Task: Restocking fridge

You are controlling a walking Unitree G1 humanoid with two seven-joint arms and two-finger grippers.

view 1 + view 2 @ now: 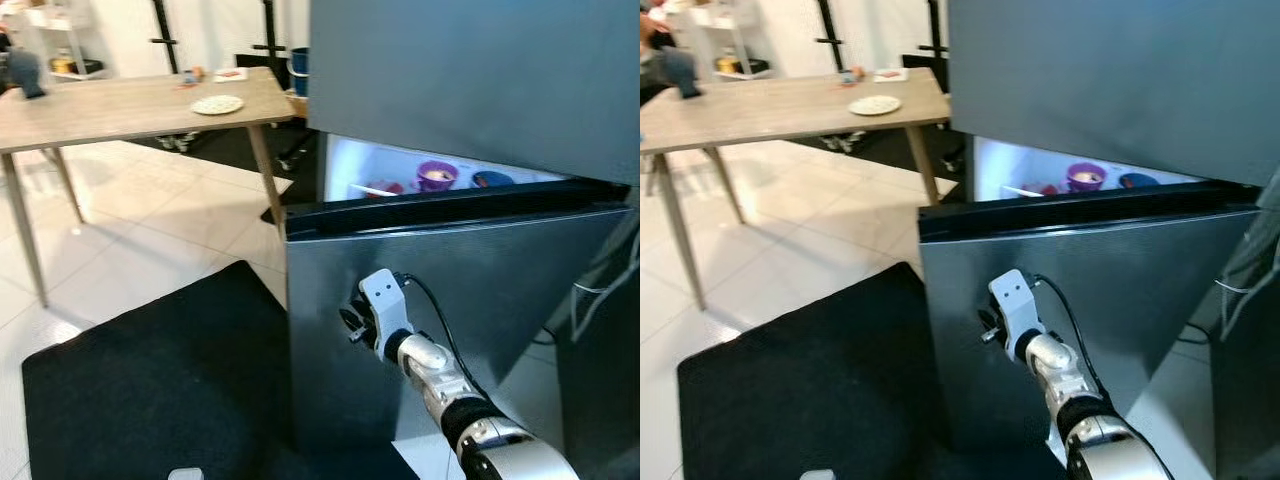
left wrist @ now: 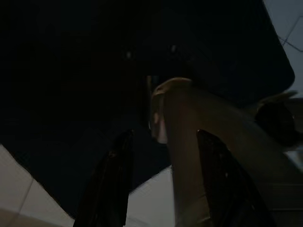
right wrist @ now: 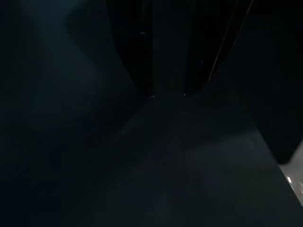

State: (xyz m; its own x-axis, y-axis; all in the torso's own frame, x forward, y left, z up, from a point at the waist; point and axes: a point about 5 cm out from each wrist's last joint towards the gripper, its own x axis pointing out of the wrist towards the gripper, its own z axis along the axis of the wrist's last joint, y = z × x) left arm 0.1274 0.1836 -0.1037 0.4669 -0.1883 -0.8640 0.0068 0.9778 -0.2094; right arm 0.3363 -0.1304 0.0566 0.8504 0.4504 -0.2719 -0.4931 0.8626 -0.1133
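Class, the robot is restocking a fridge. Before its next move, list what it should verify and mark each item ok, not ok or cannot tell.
1. Fridge door open: ok, partly open, lit inside.
2. Right tool against the door's outer face: ok; fingers open or shut: cannot tell.
3. Left tool open: ok, fingers apart, a rounded thing between them; whether gripped: cannot tell.
4. Room on the shelf: cannot tell; a purple bowl and other dishes show through the gap.
5. Mat by the door free of obstacles: ok.
6. Table out of the door's swing: ok, it stands well back.
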